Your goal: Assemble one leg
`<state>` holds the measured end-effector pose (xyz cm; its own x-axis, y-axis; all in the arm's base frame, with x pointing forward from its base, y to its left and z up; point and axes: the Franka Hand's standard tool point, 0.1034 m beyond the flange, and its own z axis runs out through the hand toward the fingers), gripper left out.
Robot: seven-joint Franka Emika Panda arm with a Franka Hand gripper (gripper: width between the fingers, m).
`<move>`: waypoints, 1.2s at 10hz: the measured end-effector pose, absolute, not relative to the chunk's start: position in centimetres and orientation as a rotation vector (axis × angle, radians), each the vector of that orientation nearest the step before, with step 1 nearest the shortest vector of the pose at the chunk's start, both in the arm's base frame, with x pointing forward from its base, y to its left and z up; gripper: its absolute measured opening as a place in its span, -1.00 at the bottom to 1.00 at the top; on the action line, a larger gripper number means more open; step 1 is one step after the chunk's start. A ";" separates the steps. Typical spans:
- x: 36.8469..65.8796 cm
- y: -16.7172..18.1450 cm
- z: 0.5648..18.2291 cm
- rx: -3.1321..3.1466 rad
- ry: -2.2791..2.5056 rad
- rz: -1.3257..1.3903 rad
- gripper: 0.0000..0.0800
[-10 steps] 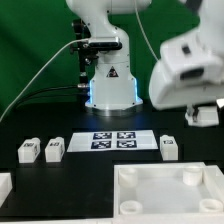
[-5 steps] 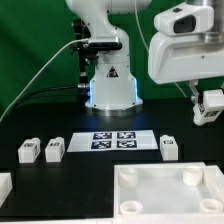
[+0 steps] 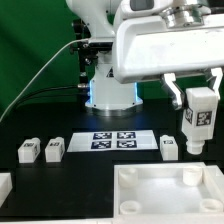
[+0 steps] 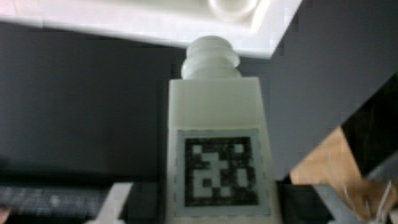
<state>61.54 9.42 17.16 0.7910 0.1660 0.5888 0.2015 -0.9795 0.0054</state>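
The hand (image 3: 198, 98) hangs above the surface (image 3: 80, 175), the leg (image 3: 197, 122) upright between its fingers. Lower, just to the exterior view's left of it, a second leg (image 3: 169, 146) lies on the surface. The tray-like part (image 3: 165, 192) lies below the hand, nearer the camera. Farther left lie the marker board (image 3: 112, 140), then a third leg (image 3: 53, 149) and a fourth leg (image 3: 28, 151), well apart from the hand.

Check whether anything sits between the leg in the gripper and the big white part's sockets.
Nothing visible does. The gripper holds the leg in open air near the white part; the closest socket is uncovered. A loose leg lies to the exterior view's left, off that path.
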 end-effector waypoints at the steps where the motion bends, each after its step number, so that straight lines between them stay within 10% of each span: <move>1: 61.2 9.0 16.8 -2.880 -0.289 -1.085 -0.27; 12: 62.8 11.1 10.1 -2.907 -0.309 -0.918 -0.27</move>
<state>62.77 11.10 10.15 0.8004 0.1678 0.5756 0.2141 -0.9767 -0.0129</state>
